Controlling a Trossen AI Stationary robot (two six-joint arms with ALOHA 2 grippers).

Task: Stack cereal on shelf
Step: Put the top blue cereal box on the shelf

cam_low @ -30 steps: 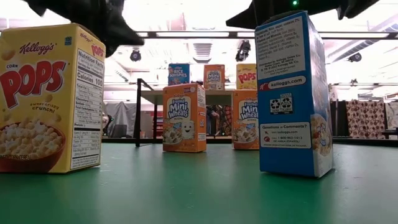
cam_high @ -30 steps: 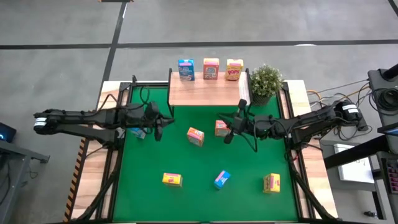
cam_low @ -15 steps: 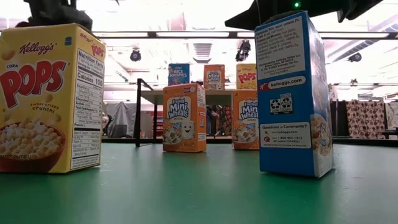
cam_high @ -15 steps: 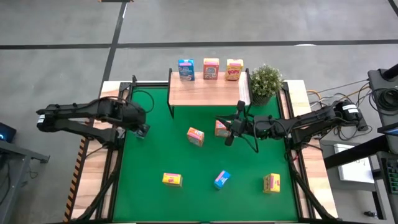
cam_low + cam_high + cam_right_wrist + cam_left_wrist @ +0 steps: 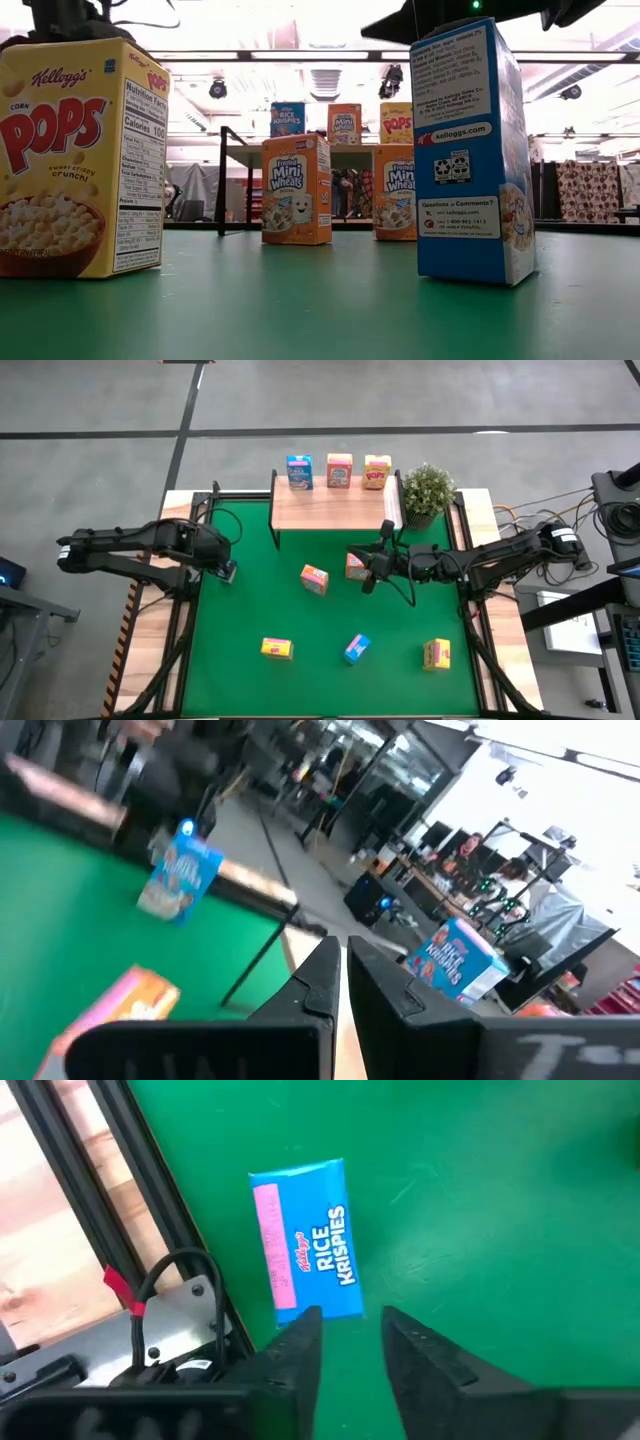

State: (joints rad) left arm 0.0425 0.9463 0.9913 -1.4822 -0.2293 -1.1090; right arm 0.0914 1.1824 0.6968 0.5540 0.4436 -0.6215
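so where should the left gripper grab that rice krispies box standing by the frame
Across its two long edges, coming straight down from above. The Rice Krispies box stands upright, printed top up, on the green mat, so only the narrow width suits the left gripper, which hovers open near one short end. The black frame rail beside one long edge leaves that finger little room.

The low light-wood shelf board on black legs [image 5: 330,506] stands at the bench's far edge. Three small cardboard cereal boxes stand upright along its rear edge: blue [image 5: 299,471], orange-red [image 5: 339,470], yellow [image 5: 376,471]. On the green mat are six more: a blue Rice Krispies box [image 5: 304,1240] standing upright at the left edge, two orange-red boxes [image 5: 314,579] [image 5: 355,566] mid-bench, and a yellow [image 5: 277,649], blue [image 5: 357,648] and yellow box [image 5: 437,654] across the near side.
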